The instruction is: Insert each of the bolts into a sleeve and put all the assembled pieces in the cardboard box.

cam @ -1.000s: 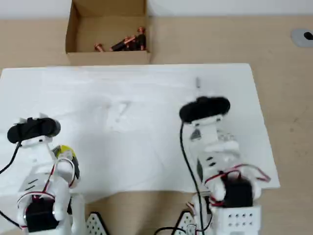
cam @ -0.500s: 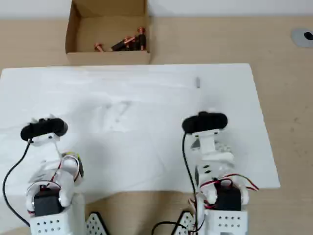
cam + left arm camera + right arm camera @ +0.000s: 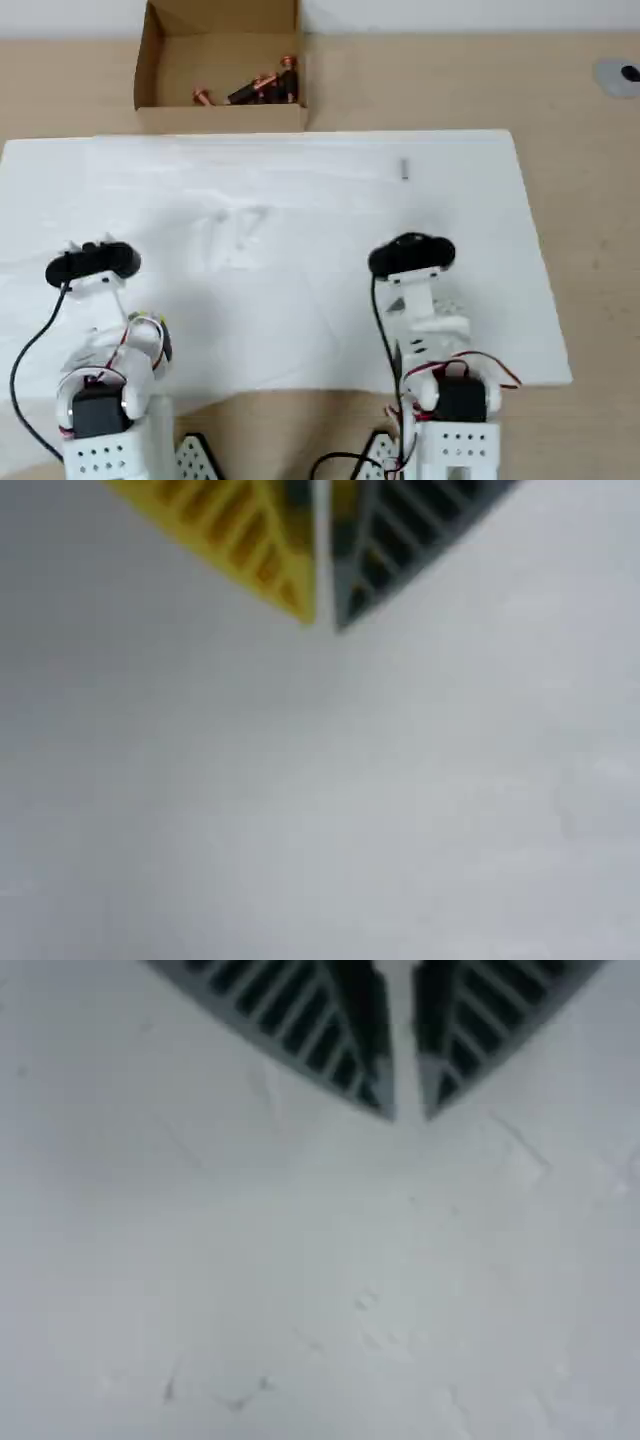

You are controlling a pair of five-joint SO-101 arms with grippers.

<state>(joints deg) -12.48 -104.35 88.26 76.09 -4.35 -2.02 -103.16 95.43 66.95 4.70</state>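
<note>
Wooden table (image 3: 585, 110), white sheet (image 3: 300, 290), cardboard box (image 3: 220, 118)

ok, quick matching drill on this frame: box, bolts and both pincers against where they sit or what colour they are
Things:
1. box
2. bolts
3. left pincer
4. right pincer

Place or colour:
A. all grey
B. part yellow, part grey
C. on the table, beyond the far edge of the white sheet
D. inside the box

Pairs: 1-C, 2-D, 3-B, 4-A
</note>
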